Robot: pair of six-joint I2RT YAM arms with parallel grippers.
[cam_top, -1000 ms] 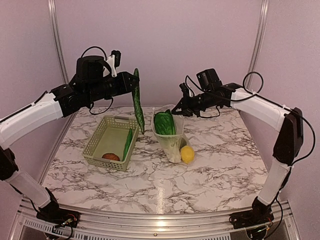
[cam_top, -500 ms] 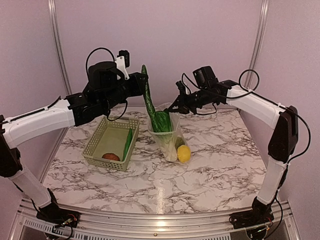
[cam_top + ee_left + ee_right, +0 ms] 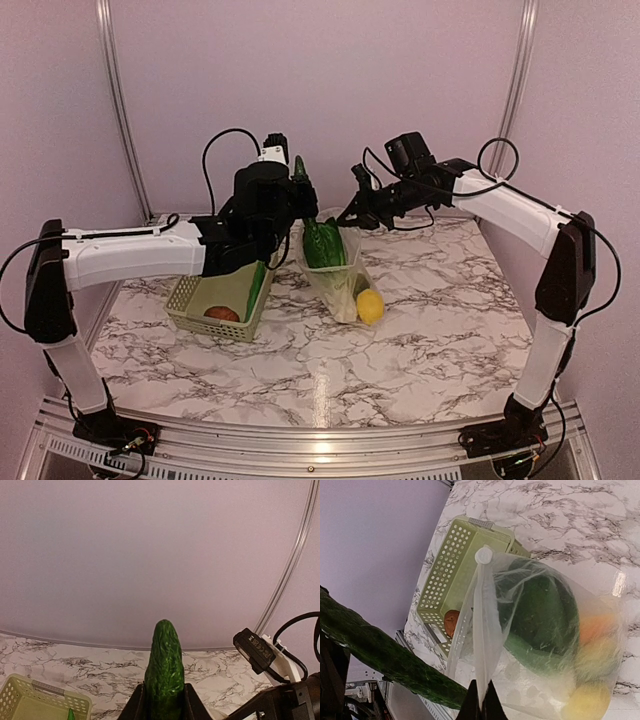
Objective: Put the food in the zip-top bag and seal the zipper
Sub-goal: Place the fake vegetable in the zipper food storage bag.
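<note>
My left gripper (image 3: 292,200) is shut on a long dark green cucumber (image 3: 298,175) and holds it upright and tilted, right beside the mouth of the zip-top bag (image 3: 338,268). In the left wrist view the cucumber (image 3: 165,665) stands between the fingers (image 3: 136,705). My right gripper (image 3: 352,214) is shut on the bag's mouth edge and holds it up. The right wrist view shows the gripper (image 3: 481,706) pinching the zipper strip (image 3: 482,625), and bok choy (image 3: 545,610), an orange piece (image 3: 597,627) and a lemon (image 3: 587,700) inside the bag.
The pale green lattice basket (image 3: 200,295) stands left of the bag and under my left arm. It holds a reddish-brown round fruit (image 3: 222,313) and a long green piece (image 3: 258,283). The basket also shows in the right wrist view (image 3: 451,565).
My left arm has swung right with the cucumber, from above the basket to right beside the bag's mouth. My right gripper kept hold of the bag's edge and is still now.
</note>
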